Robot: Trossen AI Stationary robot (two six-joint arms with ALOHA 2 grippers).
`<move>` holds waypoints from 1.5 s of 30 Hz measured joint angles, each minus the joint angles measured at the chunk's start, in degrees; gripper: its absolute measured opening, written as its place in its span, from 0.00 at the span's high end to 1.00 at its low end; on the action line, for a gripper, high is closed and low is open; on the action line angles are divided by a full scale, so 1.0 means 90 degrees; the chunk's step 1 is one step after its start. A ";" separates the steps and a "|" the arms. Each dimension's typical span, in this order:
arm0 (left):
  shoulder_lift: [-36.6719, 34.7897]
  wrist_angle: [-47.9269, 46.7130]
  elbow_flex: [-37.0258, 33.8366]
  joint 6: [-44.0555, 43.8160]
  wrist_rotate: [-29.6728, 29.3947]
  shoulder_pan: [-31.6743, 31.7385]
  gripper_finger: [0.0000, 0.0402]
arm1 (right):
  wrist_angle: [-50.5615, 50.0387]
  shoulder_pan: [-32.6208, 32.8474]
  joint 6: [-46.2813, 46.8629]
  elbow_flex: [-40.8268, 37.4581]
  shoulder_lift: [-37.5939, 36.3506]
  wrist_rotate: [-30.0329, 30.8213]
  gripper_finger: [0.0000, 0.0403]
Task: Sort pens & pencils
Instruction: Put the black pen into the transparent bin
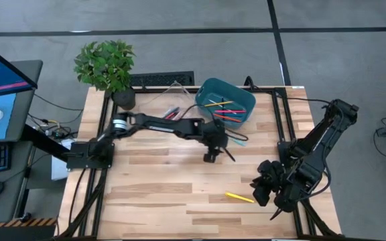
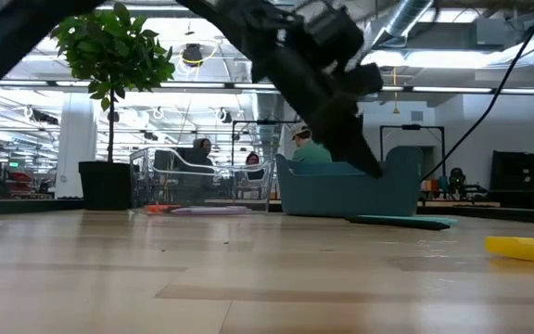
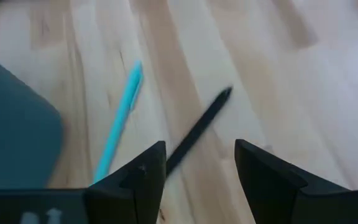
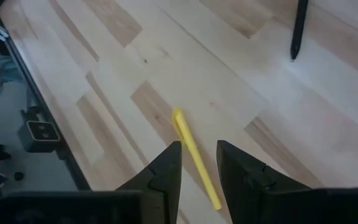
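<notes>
High view first, working from the left: a small cluster of pens and pencils [image 1: 171, 113] lies in a clear tray at the far side, just right of the potted plant [image 1: 107, 67], which I take to be one sorted group. Next to the right, the teal bin [image 1: 210, 92] at the far edge holds several more, yellow, orange and pink among them, so a good part of the sorting looks done. My left gripper [image 1: 211, 155] sits at mid-table just near of that bin; its fingers [image 3: 145, 173] stand apart, and a black pen [image 3: 199, 129] lies on the wood between them, not yet clamped as far as I can see. A teal pen [image 3: 118, 127] lies just beside it, close to the bin's wall. Further right, a yellow pen [image 1: 239, 197] rests on the near part of the table, and my right gripper [image 1: 265, 185] hangs just right of it; from its own wrist camera the fingers are parted with a narrow gap and that yellow pen lies between them, unheld. So I judge at least three pieces are left on the table: black, teal and yellow.
</notes>
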 joint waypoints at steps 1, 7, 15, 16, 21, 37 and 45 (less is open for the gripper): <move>0.0192 -0.0149 0.0171 0.0004 0.0066 0.0032 0.55 | 0.0011 -0.0002 0.0000 -0.0001 0.0005 -0.0013 0.69; 0.1299 -0.0782 0.1492 0.0212 0.0138 0.0085 0.55 | 0.0011 0.0010 0.0045 -0.0001 0.0005 -0.0039 0.69; 0.2155 -0.1979 0.2676 0.0954 0.0393 0.0033 0.63 | -0.0062 -0.0005 0.0012 -0.0001 0.0005 -0.0035 0.69; 0.2191 -0.2107 0.2718 0.0950 0.0355 0.0004 0.66 | -0.0067 0.0000 0.0012 -0.0001 0.0005 -0.0033 0.69; 0.2223 -0.2462 0.2735 0.0365 -0.0065 -0.0166 0.94 | -0.0037 0.0007 0.0003 -0.0001 0.0002 -0.0055 0.69; -0.0560 -0.4676 0.2581 -0.3588 -0.2369 -0.0778 0.97 | -0.0052 -0.0016 -0.0181 -0.0001 0.0005 0.0035 0.70; -0.2552 -0.5724 0.1218 -0.3839 -0.3459 0.0706 0.97 | -0.0067 -0.0306 -0.0580 -0.0001 0.0005 0.0042 0.70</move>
